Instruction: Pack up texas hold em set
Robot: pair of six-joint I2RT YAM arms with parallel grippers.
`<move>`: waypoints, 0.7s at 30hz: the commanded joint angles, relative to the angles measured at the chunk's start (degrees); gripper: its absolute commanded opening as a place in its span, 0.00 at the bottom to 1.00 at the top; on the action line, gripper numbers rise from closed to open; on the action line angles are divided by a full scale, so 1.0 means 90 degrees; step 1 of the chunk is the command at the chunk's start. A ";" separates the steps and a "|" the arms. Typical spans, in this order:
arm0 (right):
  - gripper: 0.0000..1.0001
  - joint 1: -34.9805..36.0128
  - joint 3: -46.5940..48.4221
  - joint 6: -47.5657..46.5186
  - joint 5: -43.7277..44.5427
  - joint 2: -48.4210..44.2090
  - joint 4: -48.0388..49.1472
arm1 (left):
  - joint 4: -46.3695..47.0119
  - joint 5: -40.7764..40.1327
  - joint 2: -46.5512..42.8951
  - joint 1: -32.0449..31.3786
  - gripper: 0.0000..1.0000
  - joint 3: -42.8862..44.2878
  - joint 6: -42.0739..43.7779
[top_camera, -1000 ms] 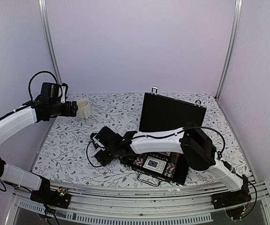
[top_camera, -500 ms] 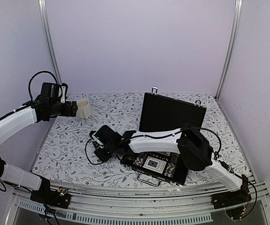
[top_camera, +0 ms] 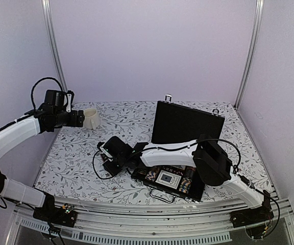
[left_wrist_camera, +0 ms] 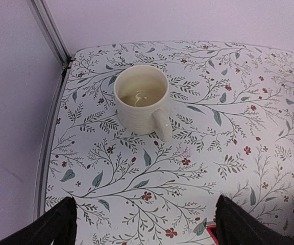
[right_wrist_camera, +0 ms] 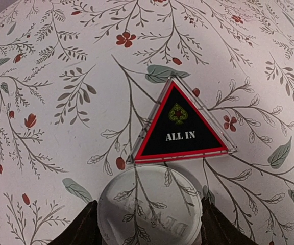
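On floral worktop (top_camera: 70, 158): briefcase (top_camera: 188, 122) open, part-filled; triangle (right_wrist_camera: 180, 125), clear disc (right_wrist_camera: 149, 209) unpacked. Left jaws apart; right jaws flanking disc, grip unclear.

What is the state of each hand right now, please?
Left hand: open, holding nothing.
Right hand: on both sides of the clear disc; whether it grips cannot be told.

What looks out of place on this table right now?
Two set pieces lie loose on the floral table, outside the open black briefcase: a black, red-edged triangle marked ALL IN and a clear round disc right beside it. A cream mug stands alone, far left.
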 commanded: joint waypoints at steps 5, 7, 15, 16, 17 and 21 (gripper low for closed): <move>0.42 0.0140 -0.1505 0.0014 -0.0557 -0.1030 -0.0324 | -0.0079 -0.0101 0.0013 -0.0098 0.94 0.0039 0.0055; 0.42 0.0211 -0.1983 0.0022 -0.0663 -0.1405 -0.0145 | -0.0079 -0.0114 0.0003 -0.0101 0.95 0.0038 0.0051; 0.42 0.0340 -0.3217 0.0093 -0.1189 -0.2764 0.0539 | -0.0079 -0.0161 0.0002 -0.0096 0.94 0.0019 0.0056; 0.42 0.0355 -0.3292 0.0093 -0.1225 -0.2876 0.0603 | -0.0079 -0.0169 0.0003 -0.0100 0.94 0.0014 0.0056; 0.42 0.0351 -0.3361 0.0093 -0.1266 -0.2983 0.0670 | -0.0079 -0.0173 0.0011 -0.0103 0.94 0.0013 0.0063; 0.42 0.0351 -0.3514 0.0098 -0.1317 -0.3290 0.0808 | -0.0079 -0.0221 0.0022 -0.0113 0.94 0.0006 0.0065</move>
